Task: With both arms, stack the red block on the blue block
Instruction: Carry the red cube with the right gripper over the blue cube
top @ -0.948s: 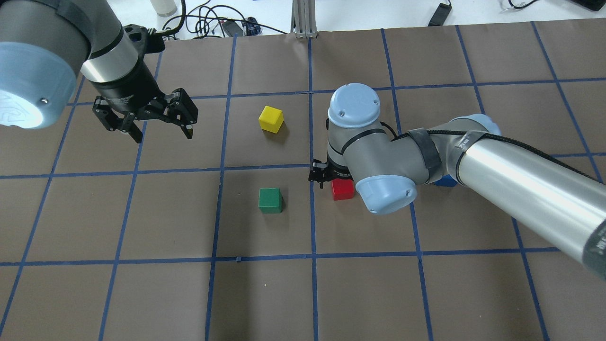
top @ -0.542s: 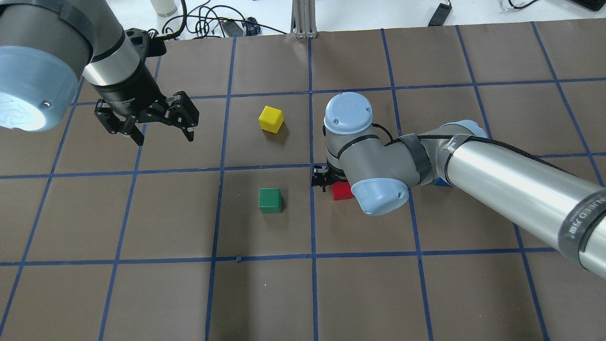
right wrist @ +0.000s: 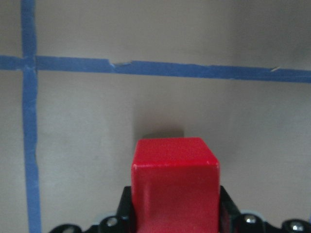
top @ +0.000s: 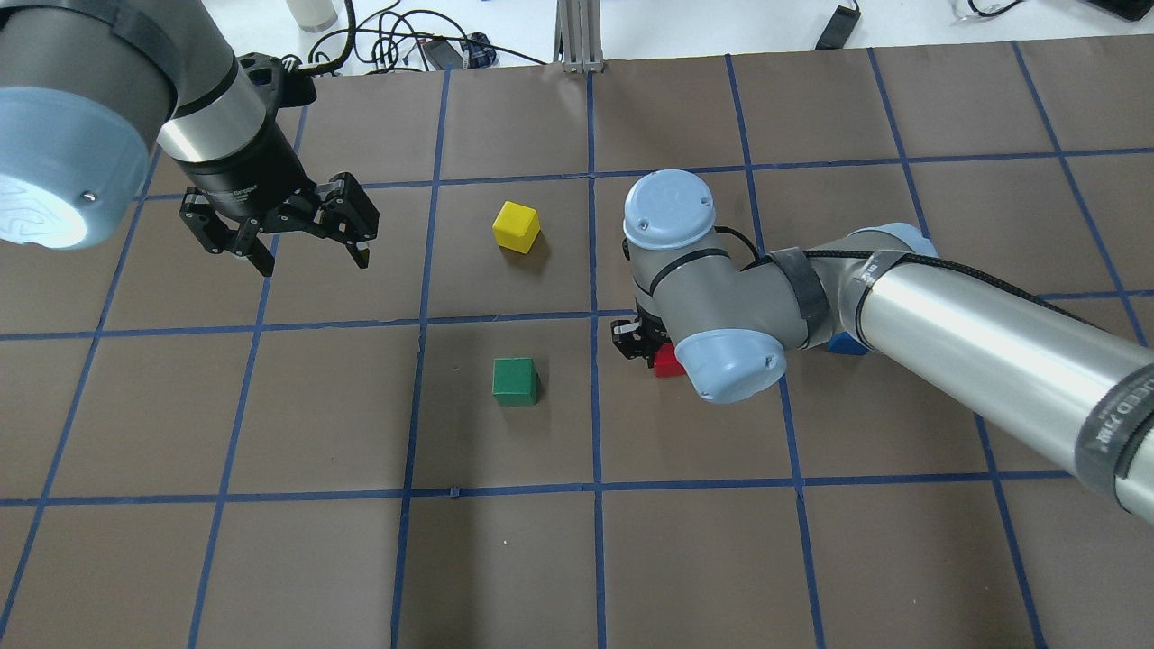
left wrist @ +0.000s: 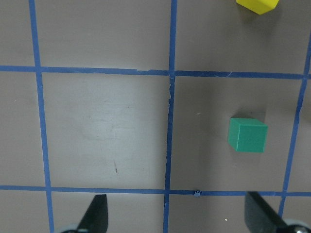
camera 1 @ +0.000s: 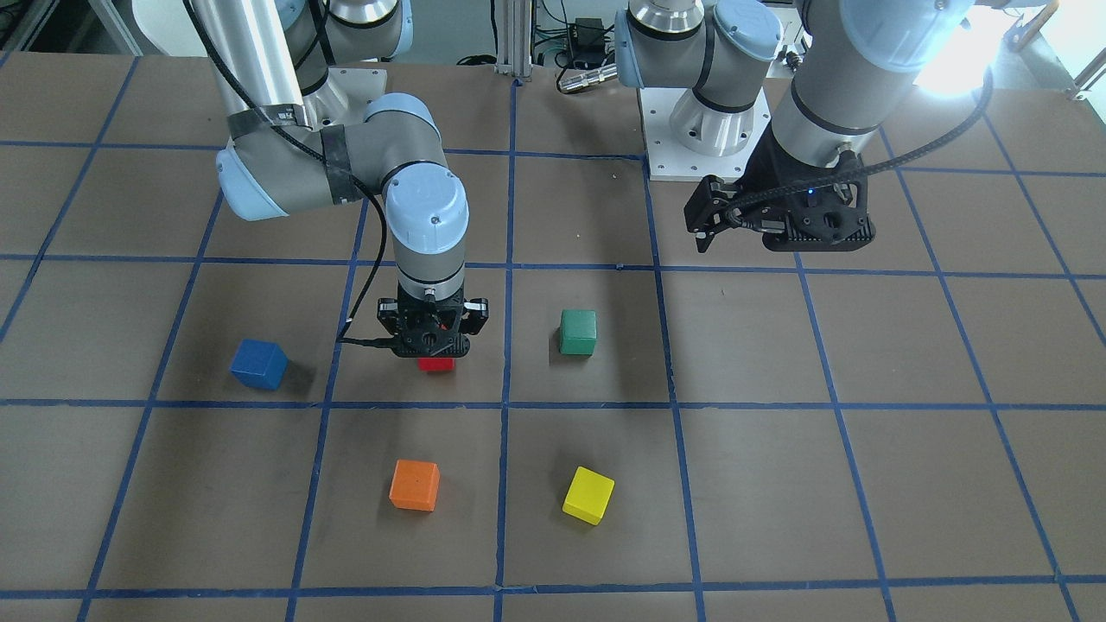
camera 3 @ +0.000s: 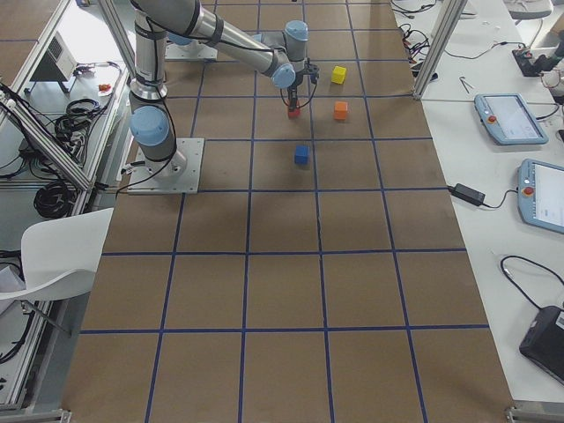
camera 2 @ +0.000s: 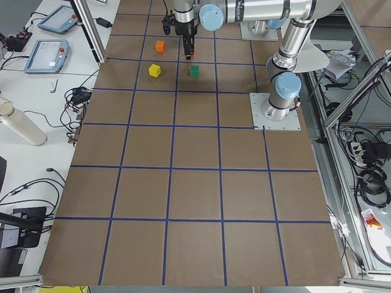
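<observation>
1. Over the middle of the table (camera 1: 778, 484), my right arm (top: 974, 333) bends down steeply. My right gripper (camera 1: 432, 344) points straight down, jaws clamped on the red block (right wrist: 175, 179).
2. My left gripper (top: 313, 260) hangs well apart from it, jaws spread.
3. The table is brown under a blue tape grid (camera 1: 674, 406); white benches (camera 3: 493, 53) with cables flank it.
4. The blue block (camera 1: 258, 364) sits near the red block, not touching.
5. Five blocks, one per colour, counting the green block (camera 1: 577, 333), orange block (camera 1: 415, 485) and yellow block (camera 1: 588, 495).

the table cover (top: 505, 559) looks like matt brown paper, lined with slightly shiny blue tape (top: 596, 488). the red block (right wrist: 175, 184) is smooth with a faint sheen. the right arm (top: 974, 347) is satin silver metal with glossy pale-blue caps (top: 672, 209). the left gripper (top: 313, 261) is matt black.
</observation>
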